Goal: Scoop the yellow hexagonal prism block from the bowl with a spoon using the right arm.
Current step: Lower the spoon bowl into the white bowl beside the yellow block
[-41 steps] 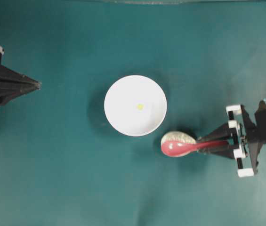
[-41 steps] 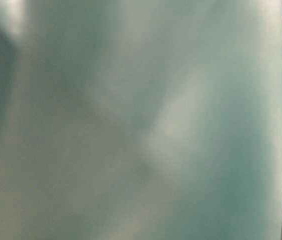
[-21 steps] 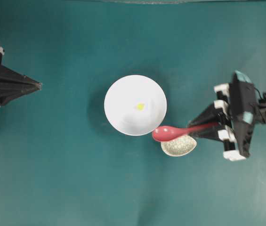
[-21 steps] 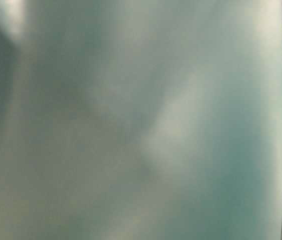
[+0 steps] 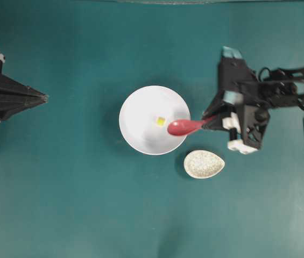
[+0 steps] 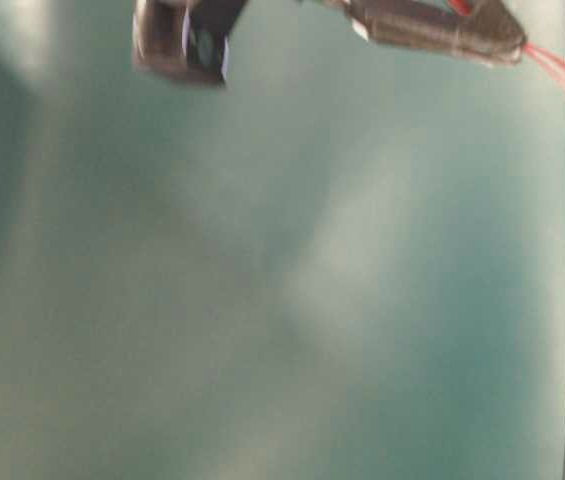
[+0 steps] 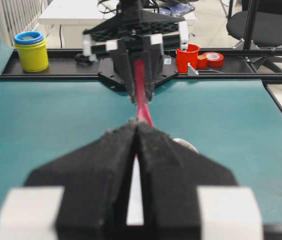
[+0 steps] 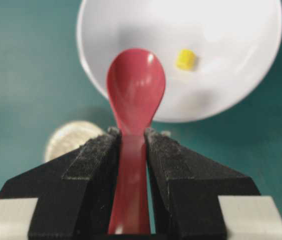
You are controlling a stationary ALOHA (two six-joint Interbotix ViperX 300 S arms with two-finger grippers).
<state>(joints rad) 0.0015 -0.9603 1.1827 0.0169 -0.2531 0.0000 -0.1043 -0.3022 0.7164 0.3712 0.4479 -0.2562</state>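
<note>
We read no writing. One bowl (image 5: 141,134), one yellow block (image 5: 161,121) inside; spoon (image 5: 181,127) head at its 3 o'clock. Right claw (image 8: 132,150) clamps the handle; left claw (image 5: 43,98) closed. One speckled dish (image 5: 204,164) on desk (image 5: 87,204).

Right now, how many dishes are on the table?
2. The white bowl sits mid-table with the yellow block inside and the spoon head over its right rim. The small speckled dish lies just below-right of it, apart from the bowl. None seem hidden.
</note>
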